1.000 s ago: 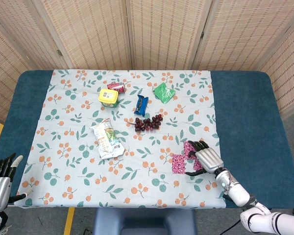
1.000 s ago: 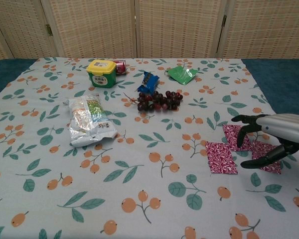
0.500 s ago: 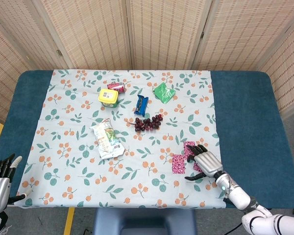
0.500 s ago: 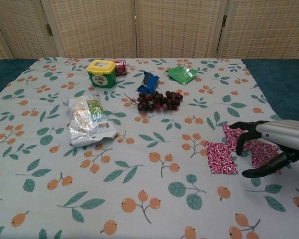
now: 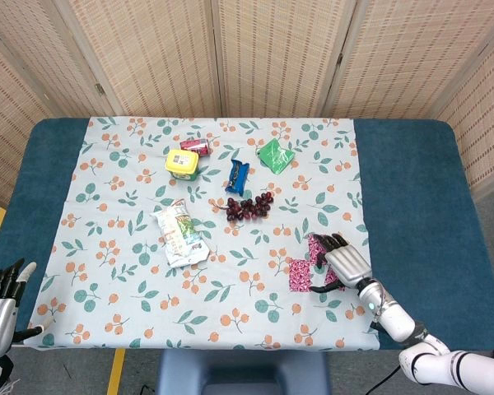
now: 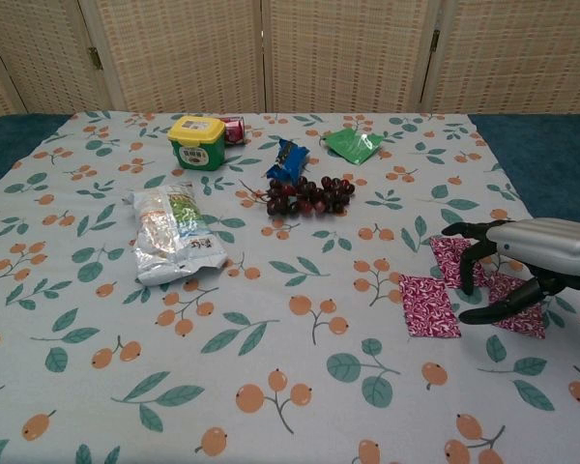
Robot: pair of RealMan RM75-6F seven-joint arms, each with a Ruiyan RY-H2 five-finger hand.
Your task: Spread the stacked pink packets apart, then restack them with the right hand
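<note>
Woven cane screens back a blue table (image 5: 412,206) covered by a pale cloth printed with orange berries and green leaves (image 5: 132,271). Toward 5 o'clock on that cloth lie 3 flat pink patterned packets (image 6: 428,305), already fanned apart: 1 by itself at 9 o'clock of the group, the other 2 partly under the right hand (image 6: 522,266). That hand hovers palm-down, fingers arched and spread, grasping nothing; whether its fingertips (image 6: 461,253) touch the packet below I cannot tell. The left hand (image 5: 0,304) rests released off the table edge at 8 o'clock, holding nothing.

Restacking looks like the step ahead, and thin foil lying flush on soft cloth offers little edge to catch. Fingers pressing down may snag and ruck the cloth, dragging all 3 packets together. A sliding push could send 1 packet skating under another crookedly, or off toward the table's near edge. Well clear at 9 to 12 o'clock sit a bunch of dark red grapes (image 6: 304,196), a yellow-lidded green tub (image 6: 197,141) and a crumpled white and green snack bag (image 6: 174,235).
</note>
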